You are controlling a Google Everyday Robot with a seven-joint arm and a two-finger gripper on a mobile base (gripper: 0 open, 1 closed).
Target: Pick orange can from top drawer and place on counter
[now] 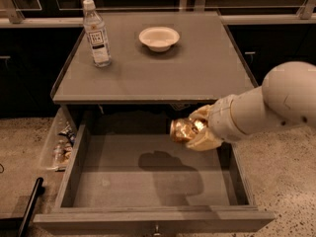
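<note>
The counter (197, 73) lay just behind my gripper (200, 132), and the open top drawer (123, 181) spread below it. Well behind and to its left stood a clear plastic bottle (97, 33) and a white bowl (159, 37). My fingers clasped the orange can (181, 130), holding it clear above the drawer floor.

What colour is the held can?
Shiny gold-orange, camera view; gripper holds the can above the top drawer.
</note>
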